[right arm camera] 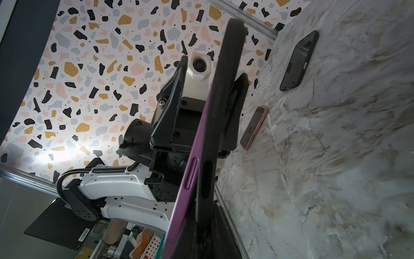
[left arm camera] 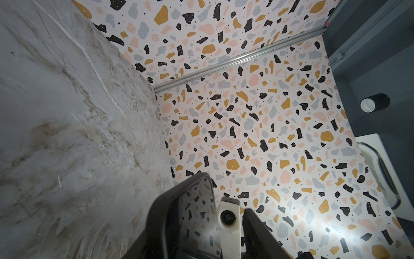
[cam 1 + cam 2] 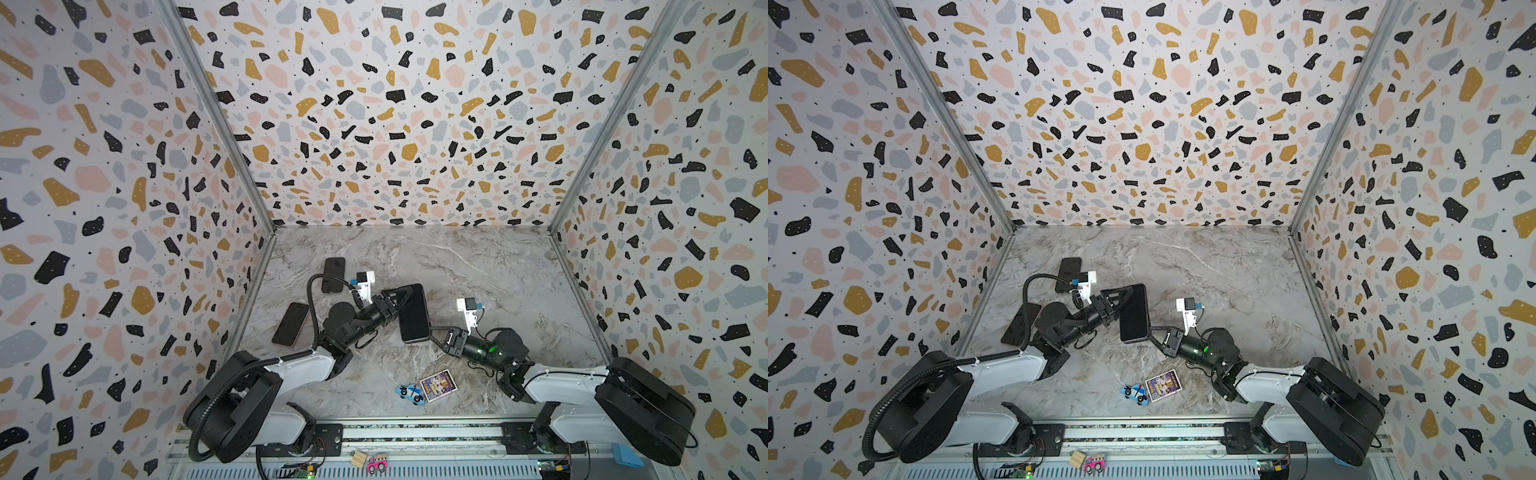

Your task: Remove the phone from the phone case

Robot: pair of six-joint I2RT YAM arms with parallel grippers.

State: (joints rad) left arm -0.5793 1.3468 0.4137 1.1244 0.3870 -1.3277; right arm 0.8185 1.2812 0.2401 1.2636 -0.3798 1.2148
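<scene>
Two small items sit nearest, on the front rail: a wooden block (image 3: 359,458) and a pink toy car (image 3: 377,462). They lie just beside each other.

On the near part of the desk (image 3: 478,270) a toy police car (image 3: 410,392) touches the corner of a picture card (image 3: 438,385).

Right arm (image 3: 561,380) reaches in towards the middle. Right jaws are clamped on the near end of the phone (image 3: 413,313) and hold it clear of the desk. In both top views the dark screen faces up.

Right wrist view shows the phone edge-on. Its purple side (image 1: 190,175) runs alongside the black wall of the phone case (image 1: 231,40), which is on the phone. I cannot tell whether the case edge has lifted off there.

Left arm (image 3: 299,365) comes in from the other side, to the far end of the phone. Left jaws stand apart and straddle that end. One finger (image 1: 172,96) shows a clear gap to the phone. The other finger (image 1: 240,101) is behind the case, and contact cannot be judged.

Farther back on the left, a pink-edged phone (image 3: 291,324) lies flat on the desk. Beyond it, nearer the back wall, lies a black one (image 3: 333,274). Whether that is a phone or an empty case I cannot tell. The two are apart.
</scene>
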